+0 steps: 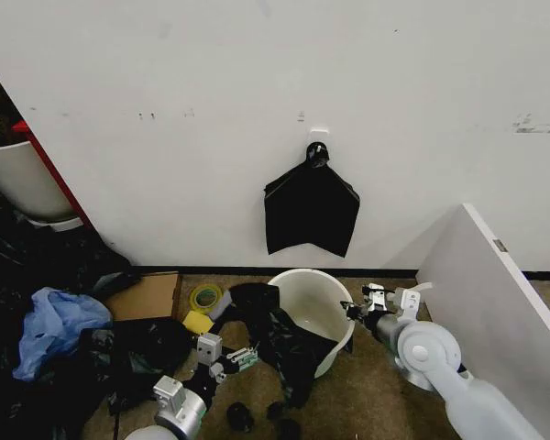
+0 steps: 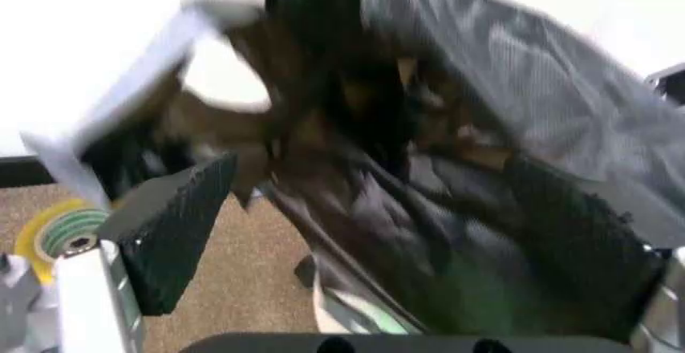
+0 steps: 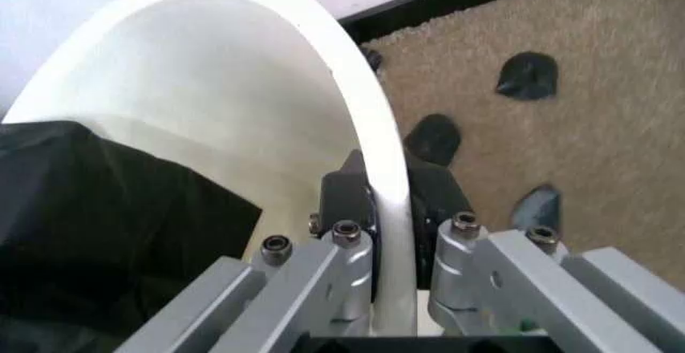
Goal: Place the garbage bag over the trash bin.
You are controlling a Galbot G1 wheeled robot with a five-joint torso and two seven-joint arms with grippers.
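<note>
Trash bin [image 1: 313, 302]: rim clamped by right end effector [image 1: 356, 310]. Garbage bag [image 1: 280, 339]: draped over near rim, between wide-spread left end effector [image 2: 396, 241].

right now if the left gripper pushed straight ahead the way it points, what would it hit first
Probably the garbage bag: it fills the space between and ahead of the left gripper fingers, which stand open. The trash bin lies beyond it, though depth is hard to judge.

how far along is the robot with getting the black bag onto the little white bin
Partly done. The garbage bag drapes over the near-left rim of the trash bin. The right gripper clamps the rim; the left gripper is at the bag. The bag still needs spreading around the far rim.
</note>
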